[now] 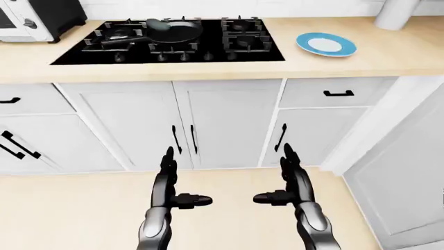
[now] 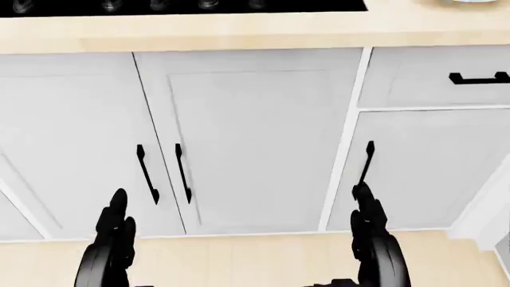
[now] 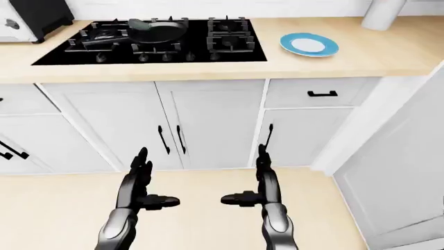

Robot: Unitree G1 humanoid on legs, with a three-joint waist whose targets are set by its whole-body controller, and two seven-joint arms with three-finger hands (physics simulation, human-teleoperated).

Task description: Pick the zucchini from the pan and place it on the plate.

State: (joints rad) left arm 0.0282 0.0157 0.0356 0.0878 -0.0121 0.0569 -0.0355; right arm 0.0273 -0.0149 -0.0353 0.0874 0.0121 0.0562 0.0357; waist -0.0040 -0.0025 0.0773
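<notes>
A dark pan (image 1: pixel 172 30) sits on the black stove (image 1: pixel 170 41) at the top of the left-eye view, with a dark green zucchini (image 1: pixel 157 24) lying in it. A blue plate (image 1: pixel 326 44) with a white centre lies on the wooden counter to the right of the stove. My left hand (image 1: pixel 170 182) and right hand (image 1: pixel 291 179) are low in the view, over the floor, well short of the counter. Both are open and empty, fingers stretched up, thumbs pointing inward.
White cabinet doors with black handles (image 1: pixel 184 139) stand below the counter (image 1: pixel 347 65). A toaster oven (image 1: pixel 35 18) sits at the top left, a white cylinder (image 1: pixel 395 13) at the top right. A white cabinet side (image 1: pixel 409 172) stands at the right.
</notes>
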